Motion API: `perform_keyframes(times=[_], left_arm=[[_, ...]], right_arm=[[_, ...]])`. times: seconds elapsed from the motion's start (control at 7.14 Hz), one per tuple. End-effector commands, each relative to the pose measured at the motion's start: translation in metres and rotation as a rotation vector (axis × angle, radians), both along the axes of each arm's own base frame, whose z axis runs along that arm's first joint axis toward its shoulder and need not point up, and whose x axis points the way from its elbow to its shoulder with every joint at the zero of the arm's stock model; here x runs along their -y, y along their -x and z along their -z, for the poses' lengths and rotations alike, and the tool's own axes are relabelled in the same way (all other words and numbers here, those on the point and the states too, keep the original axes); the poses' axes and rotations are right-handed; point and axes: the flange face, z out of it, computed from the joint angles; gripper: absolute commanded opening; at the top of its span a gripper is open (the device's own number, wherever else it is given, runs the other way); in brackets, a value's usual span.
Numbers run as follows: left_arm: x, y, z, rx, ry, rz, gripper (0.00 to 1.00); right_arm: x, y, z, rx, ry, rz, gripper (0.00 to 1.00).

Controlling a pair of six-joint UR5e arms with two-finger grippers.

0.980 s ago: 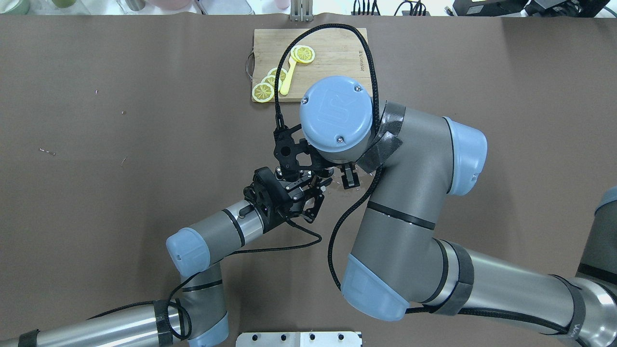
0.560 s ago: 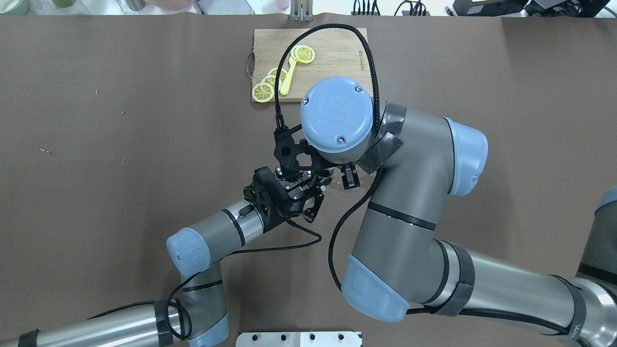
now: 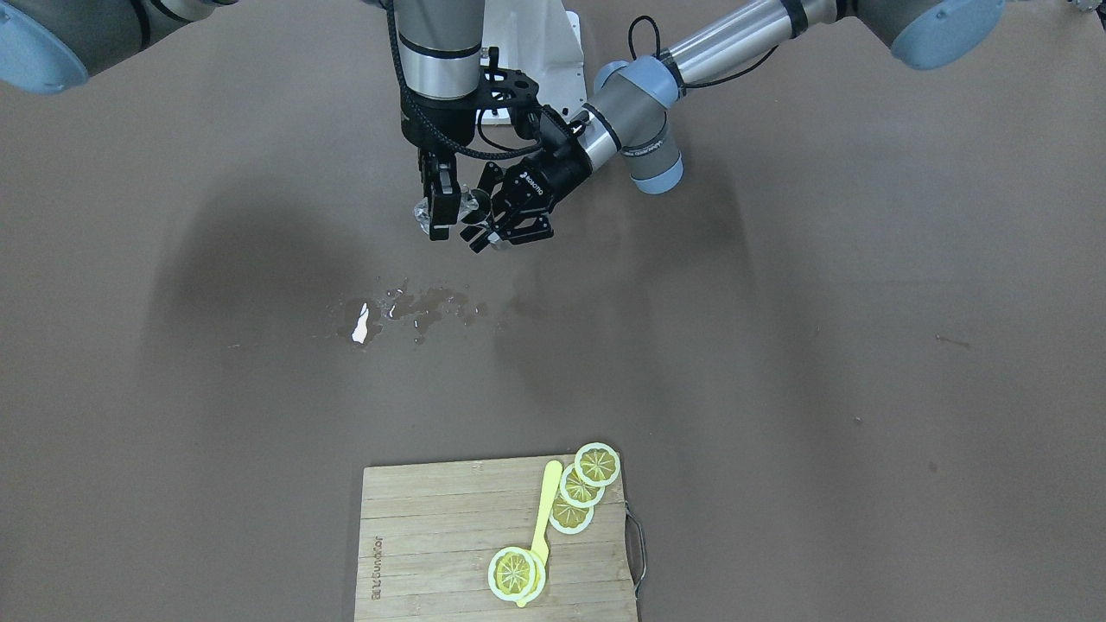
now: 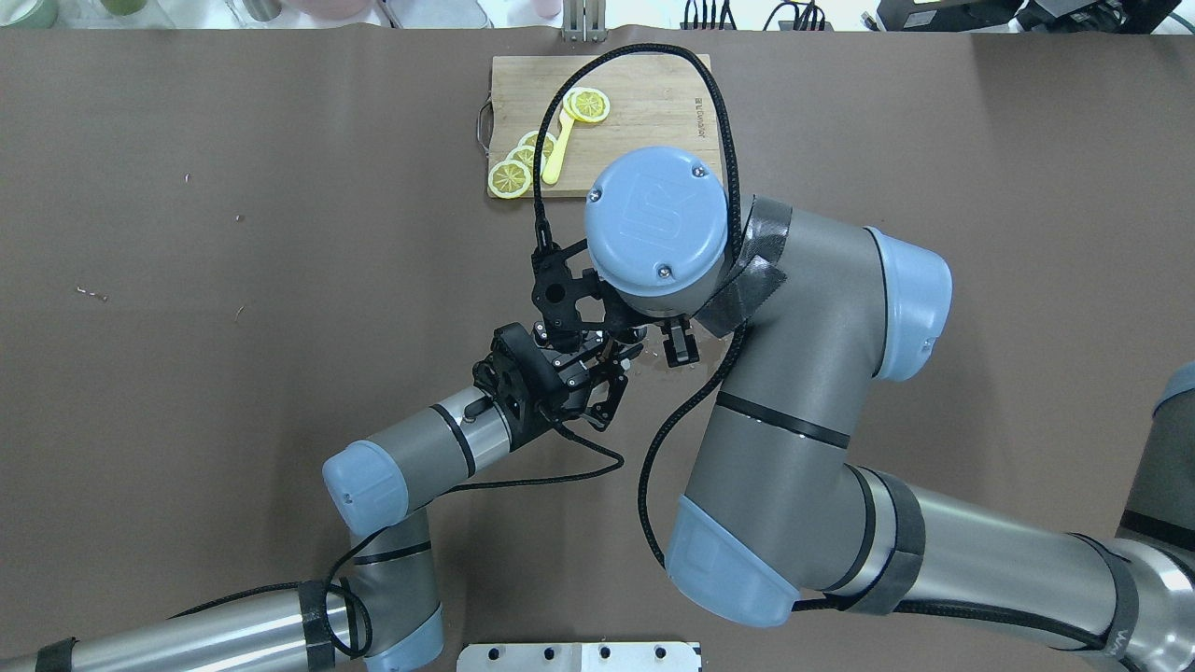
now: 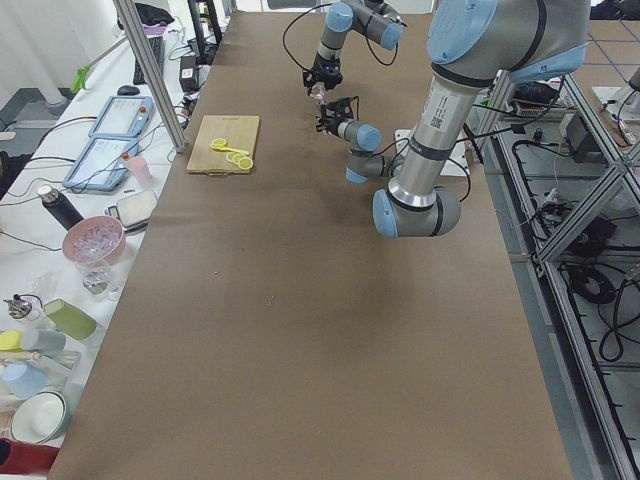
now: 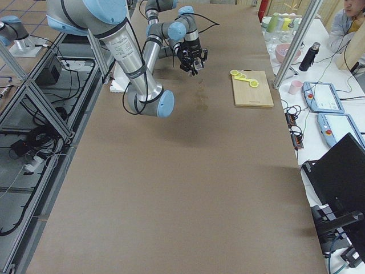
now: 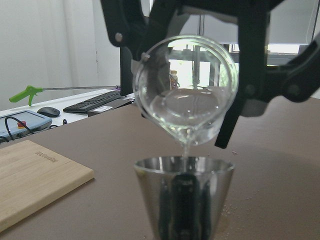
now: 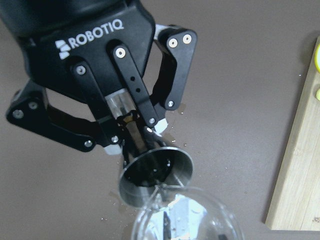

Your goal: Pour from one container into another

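In the left wrist view a steel cup (image 7: 184, 197) stands upright at the bottom. Above it a clear glass beaker (image 7: 185, 92) is tipped mouth-down, and a thin stream of clear liquid (image 7: 185, 150) falls into the cup. My right gripper (image 7: 185, 95) is shut on the beaker. The right wrist view shows my left gripper (image 8: 137, 137) shut on the steel cup (image 8: 156, 172), with the beaker's rim (image 8: 187, 217) just over it. From the front, both grippers (image 3: 441, 207) (image 3: 505, 223) meet at the table's robot side.
A wet spill (image 3: 406, 309) marks the brown table in front of the grippers. A wooden cutting board (image 3: 432, 536) carries lemon slices (image 3: 581, 484) and a yellow spoon (image 3: 544, 510). Cups and bottles (image 5: 90, 245) line a side bench.
My right arm's wrist and elbow have crept slightly to the right. The left arm and its cup have stayed put.
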Motion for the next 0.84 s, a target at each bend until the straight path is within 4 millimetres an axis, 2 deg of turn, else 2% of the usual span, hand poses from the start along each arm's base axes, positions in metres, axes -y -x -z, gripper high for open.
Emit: perform_keyframes(times=[0.0, 0.7], left_arm=[[0.002, -0.001, -0.002, 0.010, -0.004, 0.005, 0.00], [0.003, 0.000, -0.001, 0.011, -0.007, 0.010, 0.00]], right_arm=[[-0.003, -0.006, 0.005, 0.017, -0.007, 0.001, 0.00], [-0.018, -0.030, 0.024, 0.095, -0.017, 0.015, 0.00]])
